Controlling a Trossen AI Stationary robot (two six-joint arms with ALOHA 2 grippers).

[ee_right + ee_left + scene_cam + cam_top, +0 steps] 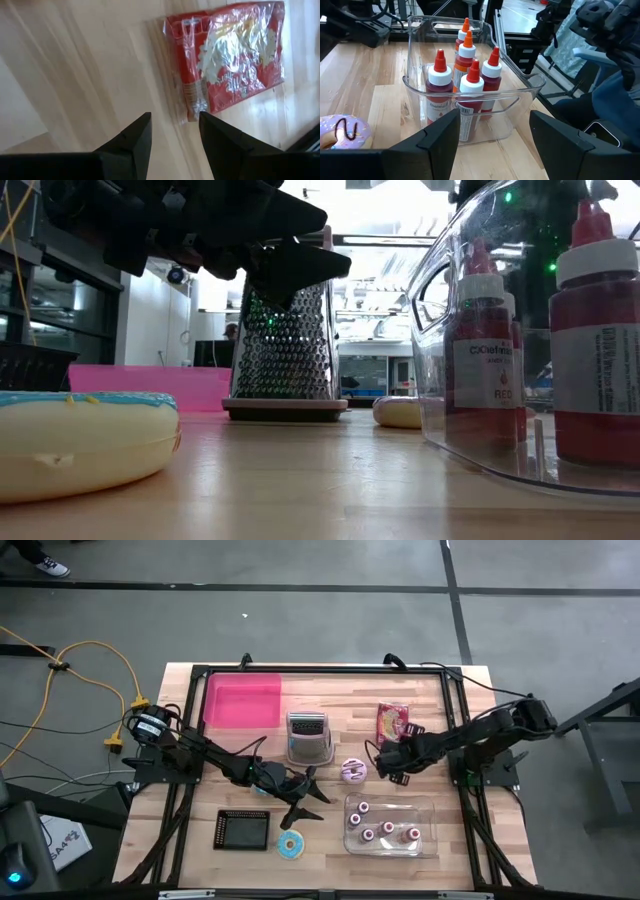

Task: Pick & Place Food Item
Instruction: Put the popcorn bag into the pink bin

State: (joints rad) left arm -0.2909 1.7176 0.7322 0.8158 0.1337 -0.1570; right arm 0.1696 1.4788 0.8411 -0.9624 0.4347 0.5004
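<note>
My right gripper (383, 762) hangs over the table (330, 690) with fingers spread and nothing between them, just short of the red snack bag (392, 723), which lies flat at about 1 o'clock from the table's middle; in the right wrist view the bag (231, 55) sits just past my fingertips (143, 121), not touching. My left gripper (305, 798) is near table centre, fingers apart and empty, pointing toward the clear bin (392, 824) of red squeeze bottles (470, 90) at 4 o'clock. Purple-frosted donut (354, 771) sits between the two grippers, just above the bin. Blue-and-yellow donut (291, 845) at 6 o'clock, beside the black tray (243, 829) at 7. Metal grater (308, 736) stands upright at 12, pink tray (243, 699) at 10–11.
</note>
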